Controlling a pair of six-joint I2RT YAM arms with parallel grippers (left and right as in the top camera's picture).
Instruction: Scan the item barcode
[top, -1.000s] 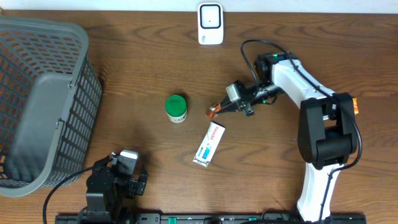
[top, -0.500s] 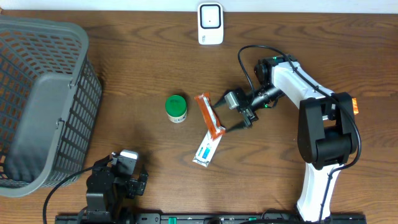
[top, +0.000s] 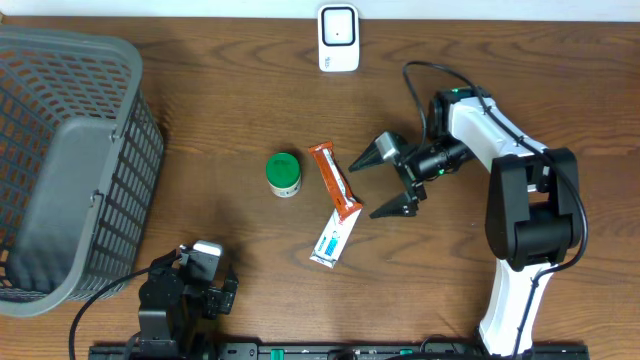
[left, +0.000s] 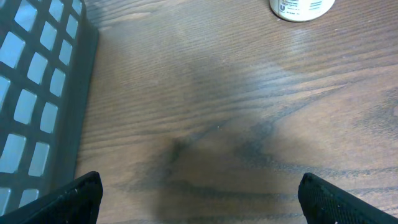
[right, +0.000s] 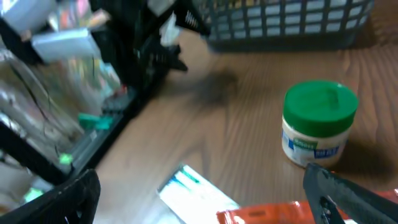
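Where my grippers can pass on the table (top: 200, 80)

My right gripper (top: 363, 190), jaws wide, faces the orange packet (top: 335, 181) lying just ahead. The white-and-blue packet (top: 335, 240) meets that packet's lower end, and the green-lidded jar (top: 284, 174) stands just beyond. Bare wood runs from there up to the scanner (top: 339, 38) at the far edge. My left gripper (left: 202, 196), also spread, has bare wood ahead as far as the jar, with the grey basket (top: 60, 150) wall close on its left.
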